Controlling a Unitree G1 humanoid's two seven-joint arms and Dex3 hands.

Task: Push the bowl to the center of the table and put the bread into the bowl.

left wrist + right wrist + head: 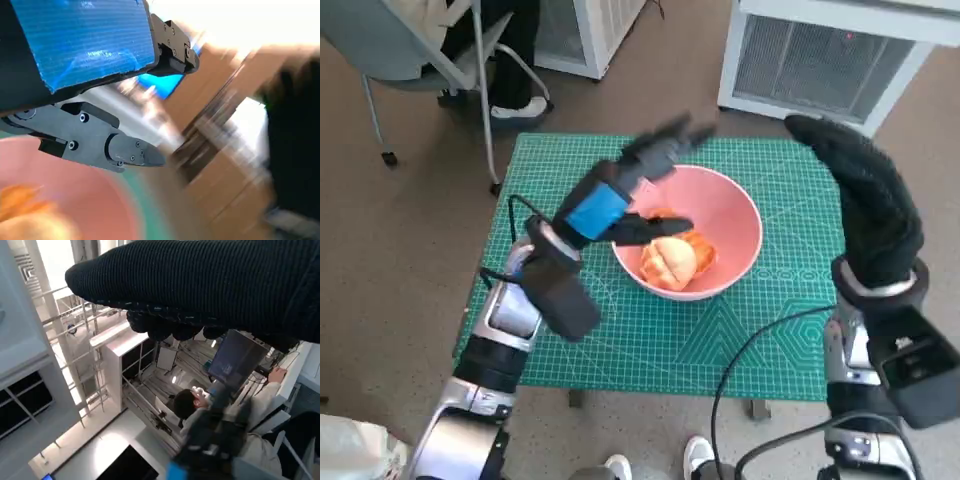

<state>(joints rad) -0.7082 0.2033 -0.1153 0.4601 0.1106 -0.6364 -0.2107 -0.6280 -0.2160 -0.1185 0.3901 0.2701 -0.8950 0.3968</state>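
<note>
From the head view we see a pink bowl [720, 215] sitting near the middle of the table [620, 340], which is covered by a green cutting mat [770, 330]. The bread [669, 262] lies inside the bowl, against the wall nearest the robot. The left robot hand [625, 195] hangs above the bowl's far-left rim, its fingers spread and holding nothing; its fingertips are blurred. The right robot hand [865, 195] is raised just beyond the bowl's right side, above the mat's edge, glove fingers extended and nothing in them. A chair [410, 50] and a person's legs [515, 60] stand behind the table, well apart from the bowl.

In the left wrist view we see the blue tape on the left robot hand [85, 75], its black fingers [125, 152] apart over the bowl [95, 200]; the bread [30, 215] is a blurred orange patch inside.

In the right wrist view the right robot hand [210, 285] is a dark knitted band gripping nothing, with a seated person [235, 420] beyond.
</note>
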